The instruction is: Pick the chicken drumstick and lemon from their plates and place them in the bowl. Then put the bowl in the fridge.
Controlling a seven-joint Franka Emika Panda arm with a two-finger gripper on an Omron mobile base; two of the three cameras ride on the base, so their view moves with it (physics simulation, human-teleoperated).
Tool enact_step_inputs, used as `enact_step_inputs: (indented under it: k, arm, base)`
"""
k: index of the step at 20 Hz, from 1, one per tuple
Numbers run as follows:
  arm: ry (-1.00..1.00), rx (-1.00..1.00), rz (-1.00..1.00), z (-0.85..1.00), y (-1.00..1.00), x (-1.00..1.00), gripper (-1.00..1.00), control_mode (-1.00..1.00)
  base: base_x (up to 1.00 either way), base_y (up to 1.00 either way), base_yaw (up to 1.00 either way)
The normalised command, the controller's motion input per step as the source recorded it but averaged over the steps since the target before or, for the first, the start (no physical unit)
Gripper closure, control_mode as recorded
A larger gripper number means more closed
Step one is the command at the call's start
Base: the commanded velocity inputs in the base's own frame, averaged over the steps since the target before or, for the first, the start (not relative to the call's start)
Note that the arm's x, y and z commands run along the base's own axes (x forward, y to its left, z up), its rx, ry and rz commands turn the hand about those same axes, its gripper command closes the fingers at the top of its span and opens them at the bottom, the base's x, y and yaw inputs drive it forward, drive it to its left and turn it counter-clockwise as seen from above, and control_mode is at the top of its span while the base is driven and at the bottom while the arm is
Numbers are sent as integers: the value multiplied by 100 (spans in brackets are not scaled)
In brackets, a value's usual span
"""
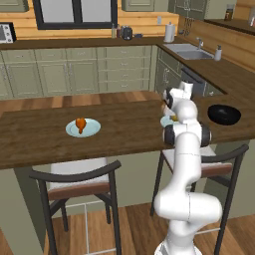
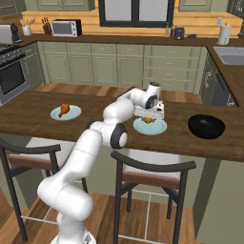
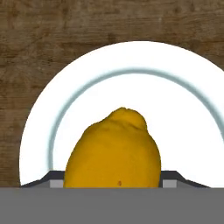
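The yellow lemon [image 3: 113, 148] lies on a pale blue-white plate [image 3: 183, 131] on the wooden counter. My gripper [image 3: 113, 180] is down over it, a finger pressed against each side of the fruit. From the right base view the gripper [image 2: 149, 117] covers most of the lemon [image 2: 148, 120] on its plate [image 2: 159, 127]. The orange-brown chicken drumstick [image 1: 80, 124] rests on the other plate [image 1: 94, 130], far to the left of the hand. The black bowl [image 2: 206, 127] sits to the right of the lemon's plate. The fridge is out of view.
Two dark-framed stools [image 2: 152, 171] [image 1: 74, 184] stand tucked under the counter's near edge. Sage-green cabinets, a sink [image 1: 191, 51] and a microwave [image 2: 66, 27] line the far walls. Bare wood lies between the two plates [image 1: 129, 127].
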Motion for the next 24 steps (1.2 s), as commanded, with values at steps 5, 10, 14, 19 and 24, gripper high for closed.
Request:
enact_step_inputs:
  k: [5, 10, 14, 19, 24]
  arm:
    - [-48, -13, 0, -85, 23, -100, 100, -100]
    - [-69, -6, 0, -3, 5, -100, 100, -100]
    - [-16, 3, -6, 99, -12, -100, 100, -100]
    - [15, 1, -23, 98, -32, -71, 100, -100]
    - [12, 15, -27, 100, -28, -14, 100, -100]
  base:
    - [0, 0, 0]
    - [0, 0, 0]
    - [0, 0, 0]
    - [0, 0, 0]
    - [0, 0, 0]
